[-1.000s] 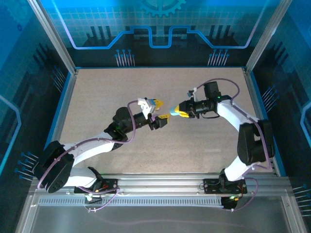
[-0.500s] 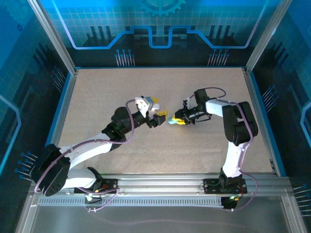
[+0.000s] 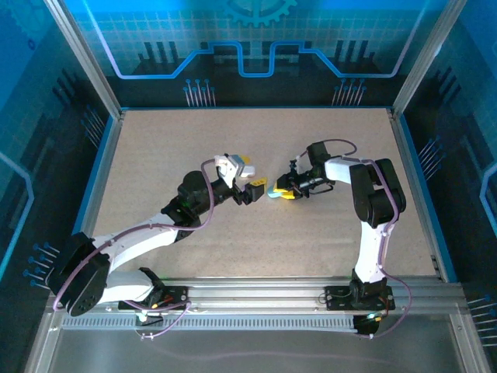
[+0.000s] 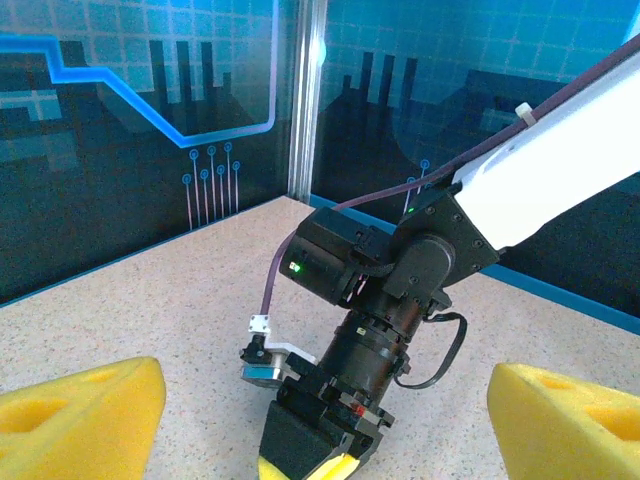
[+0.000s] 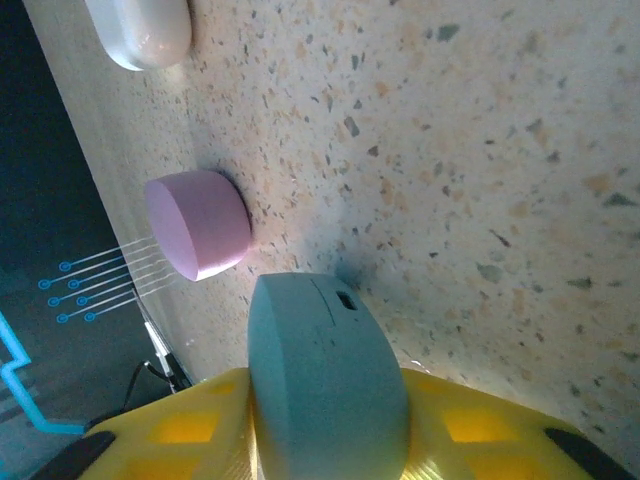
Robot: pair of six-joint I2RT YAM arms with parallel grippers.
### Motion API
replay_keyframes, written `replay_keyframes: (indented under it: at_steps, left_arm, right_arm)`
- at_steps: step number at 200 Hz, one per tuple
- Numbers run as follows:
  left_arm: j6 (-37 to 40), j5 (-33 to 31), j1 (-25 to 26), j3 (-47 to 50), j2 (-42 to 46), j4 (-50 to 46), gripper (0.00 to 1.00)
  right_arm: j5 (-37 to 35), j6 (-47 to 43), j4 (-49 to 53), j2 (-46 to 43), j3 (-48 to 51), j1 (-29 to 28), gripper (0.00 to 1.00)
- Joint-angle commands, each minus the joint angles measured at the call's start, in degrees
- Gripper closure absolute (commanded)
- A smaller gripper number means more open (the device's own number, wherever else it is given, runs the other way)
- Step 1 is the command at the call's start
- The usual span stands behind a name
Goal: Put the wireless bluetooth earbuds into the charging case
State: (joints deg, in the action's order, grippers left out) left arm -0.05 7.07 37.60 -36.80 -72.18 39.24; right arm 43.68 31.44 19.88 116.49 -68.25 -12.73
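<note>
In right end effector, teal case

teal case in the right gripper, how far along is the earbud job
Early. Done: the right gripper is shut on the teal case, whose lid looks closed. In hand: the open left gripper faces it, close by. Left: opening and filling it; the purple case and white case lie on the table.

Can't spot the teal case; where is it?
Right wrist view: the teal case sits between the right gripper's yellow pads, the pink case just beyond it; from above, near the table's middle.
</note>
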Motion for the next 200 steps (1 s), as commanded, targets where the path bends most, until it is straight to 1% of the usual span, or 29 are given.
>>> replay_keyframes:
  at_steps: [1, 46, 75, 87, 102, 110, 117, 119, 120, 122, 124, 127, 128, 129, 131, 132, 134, 135, 144, 145, 153, 162, 169, 176, 181, 187, 200]
  left_arm:
    - [0.19, -1.59, -0.39, -1.19, 1.76, -1.27, 0.15]
    - [0.4, -2.11, -0.37, -1.22, 1.6, -1.48, 0.14]
    - [0.84, -3.04, -0.66, -0.75, 1.95, -1.72, 0.12]
    - [0.8, -4.35, -0.95, -0.72, 2.13, -2.39, 0.1]
    - [0.8, -6.79, -1.82, -0.46, 2.31, -3.68, 0.07]
    - [0.76, -8.48, -2.61, -0.18, 2.39, -4.59, 0.05]
    - [0.47, -10.33, -3.69, 0.35, 2.4, -5.09, 0.04]
    - [0.4, -10.92, -3.99, 0.48, 2.33, -5.13, 0.04]
    - [0.27, -11.1, -4.14, 0.67, 2.32, -5.14, 0.04]
    - [0.11, -11.99, -4.61, 0.85, 2.31, -5.23, 0.03]
    - [-0.15, -12.65, -4.99, 1.05, 2.27, -5.34, 0.03]
    - [-0.58, -13.94, -5.57, 1.49, 2.16, -5.46, 0.03]
    - [-0.74, -14.37, -5.85, 1.56, 2.15, -5.57, 0.02]
    - [-0.92, -14.81, -6.13, 1.69, 2.14, -5.62, 0.03]
    - [-1.22, -15.49, -6.66, 1.94, 2.07, -5.77, 0.03]
    - [-1.33, -15.85, -6.89, 2.05, 2.01, -5.85, 0.02]
    - [-1.63, -16.6, -7.49, 2.25, 1.91, -6.04, 0.02]
    - [-1.84, -16.8, -7.83, 2.34, 1.89, -6.3, 0.02]
    - [-3.07, -20.83, -10.22, 3.29, 1.51, -8.01, 0.01]
    - [-3.18, -21.33, -10.47, 3.39, 1.43, -8.11, 0.01]
    - [-3.29, -24.88, -12.42, 4.5, 0.98, -9.02, 0.01]
    - [-3.03, -27.48, -14.9, 5.75, 0.4, -9.79, 0.01]
    - [-2.79, -29.81, -16.42, 6.39, 0.21, -10.61, 0.01]
    - [-1.65, -31.39, -17.59, 6.99, 0.18, -11.19, 0.01]
    - [-0.92, -33.16, -18.25, 7.29, 0.04, -11.2, 0.01]
    - [-2.93, -35.83, -19.39, 6.58, 0.23, -13.47, 0.01]
    - [-2.99, -33.31, -22.46, 5.8, 0.04, -15.42, 0.01]
  right_arm:
    - [-6.49, -1.48, 2.66, -0.39, 1.59, -0.72, 0.62]
    - [-10.11, -2.06, 4.93, -4.35, 2.14, -0.78, 0.5]
    - [-14.88, -2.99, 8.17, -9.0, 2.0, -0.62, 0.39]
    - [-18.25, -3.54, 9.69, -11.97, 1.89, -0.45, 0.36]
    - [-23.82, -4.63, 11.86, -16.18, 1.35, -0.21, 0.34]
    - [-28.54, -5.6, 12.98, -19.34, 0.87, -0.19, 0.34]
    - [-34.21, -5.81, 13.15, -22.35, 1.18, -0.33, 0.34]
    - [-34.86, -5.84, 13.07, -22.79, 1.23, -0.26, 0.34]
    - [-36.75, -5.88, 12.81, -23.78, 1.53, -0.29, 0.34]
    - [-37.49, -5.96, 12.64, -24.26, 1.67, -0.24, 0.34]
    - [-39.99, -6.2, 11.98, -25.67, 2.2, -0.24, 0.34]
    - [-41.39, -6.39, 11.53, -26.63, 2.58, -0.2, 0.33]
    - [-43.4, -6.54, 11.0, -27.47, 3.03, -0.24, 0.33]
    - [-43.4, -6.54, 11.0, -27.47, 3.03, -0.24, 0.33]
    - [-46.14, -6.76, 10.24, -29.02, 3.71, -0.19, 0.33]
    - [-46.14, -6.76, 10.24, -29.02, 3.71, -0.19, 0.33]
    - [-49.17, -6.83, 9.31, -30.37, 4.54, -0.3, 0.32]
    - [-49.17, -6.83, 9.31, -30.37, 4.54, -0.3, 0.32]
    - [-57.29, -7.89, 5.69, -34.11, 7.98, -0.15, 0.29]
    - [-58.95, -8.5, 4.33, -34.96, 8.82, -0.07, 0.28]
    - [-64.54, -11.8, -2.04, -37.54, 13.07, 0.1, 0.23]
    - [-69.28, -16.98, -11.25, -39.2, 18.89, 0.41, 0.2]
    - [-70.78, -21.84, -18.56, -39.34, 23.16, 0.9, 0.18]
    - [-71.08, -25.16, -24.13, -38.59, 26.28, 1.64, 0.13]
    - [-70.7, -26.42, -26.9, -37.53, 27.54, 2.33, 0.12]
    - [-69.17, -27.37, -28.82, -35.86, 28.47, 3.44, 0.12]
    - [-66.82, -28.71, -33.34, -32.31, 30.05, 4.56, 0.14]
